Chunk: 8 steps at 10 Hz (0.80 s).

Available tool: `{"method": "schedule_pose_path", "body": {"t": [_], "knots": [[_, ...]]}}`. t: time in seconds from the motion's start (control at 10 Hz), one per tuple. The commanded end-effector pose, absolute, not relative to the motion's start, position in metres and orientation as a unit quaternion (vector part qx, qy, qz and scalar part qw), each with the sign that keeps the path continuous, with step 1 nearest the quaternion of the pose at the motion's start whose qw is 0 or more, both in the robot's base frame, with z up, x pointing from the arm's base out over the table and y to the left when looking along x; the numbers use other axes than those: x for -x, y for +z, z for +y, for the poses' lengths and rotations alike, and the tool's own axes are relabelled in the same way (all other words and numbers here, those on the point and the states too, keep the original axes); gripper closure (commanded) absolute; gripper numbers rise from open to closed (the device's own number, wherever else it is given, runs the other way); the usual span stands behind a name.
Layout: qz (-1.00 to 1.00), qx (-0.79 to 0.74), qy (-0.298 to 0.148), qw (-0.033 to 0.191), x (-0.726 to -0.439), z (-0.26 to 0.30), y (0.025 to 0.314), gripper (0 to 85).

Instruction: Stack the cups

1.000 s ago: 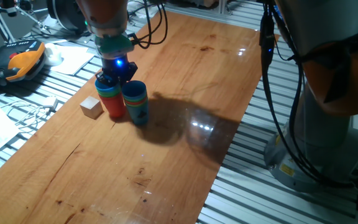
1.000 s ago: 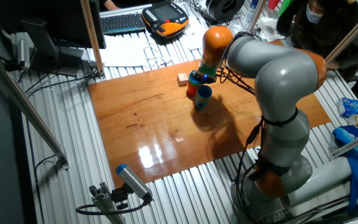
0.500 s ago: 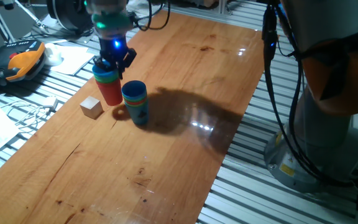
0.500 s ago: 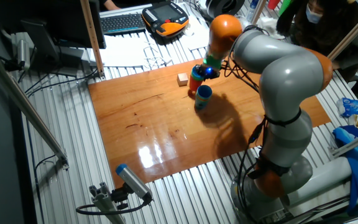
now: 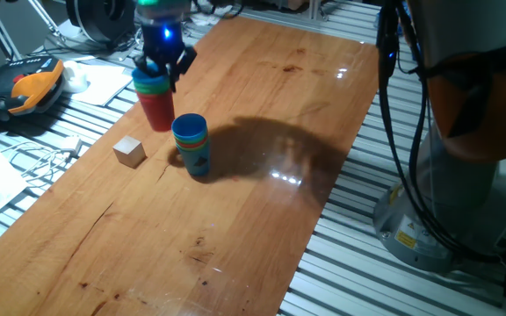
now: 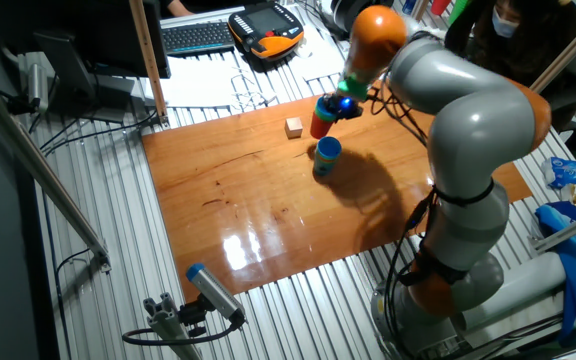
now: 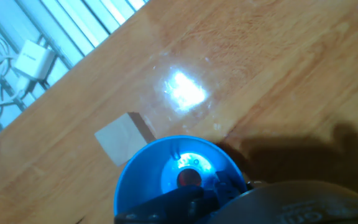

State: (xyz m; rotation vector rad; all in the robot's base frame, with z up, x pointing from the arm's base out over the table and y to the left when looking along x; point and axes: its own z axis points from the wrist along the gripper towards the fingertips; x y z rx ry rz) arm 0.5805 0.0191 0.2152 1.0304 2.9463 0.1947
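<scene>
My gripper [image 5: 163, 67] is shut on the rim of a nested stack of cups [image 5: 155, 99], red below with green and blue rims, held in the air above the table's far left part. It also shows in the other fixed view [image 6: 323, 118]. In the hand view I look down into its top blue cup [image 7: 178, 169], with a dark finger [image 7: 185, 198] at its near rim. A second stack of blue cups [image 5: 191, 145] stands on the wooden table [image 5: 262, 114], right of and below the held stack.
A small pale wooden cube [image 5: 130, 151] lies left of the standing stack and shows in the hand view [image 7: 124, 138]. Off the table's left edge lie a charger with cables [image 5: 67, 147] and an orange pendant [image 5: 33, 85]. The robot base [image 5: 464, 184] stands at the right.
The gripper has lifted the red-bottomed stack off the table from beside the blue stack and carried it almost straight up. The blue stack and cube stayed put.
</scene>
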Motion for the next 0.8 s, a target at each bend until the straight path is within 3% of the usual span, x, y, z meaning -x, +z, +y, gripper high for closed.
{"method": "schedule_pose_path", "body": {"t": [0.0,0.7], "knots": [[0.941,-0.331,0.068,0.003,-0.578,0.015,0.225,85.0],[0.946,-0.309,0.088,-0.040,-0.545,0.015,0.257,85.0]]}}
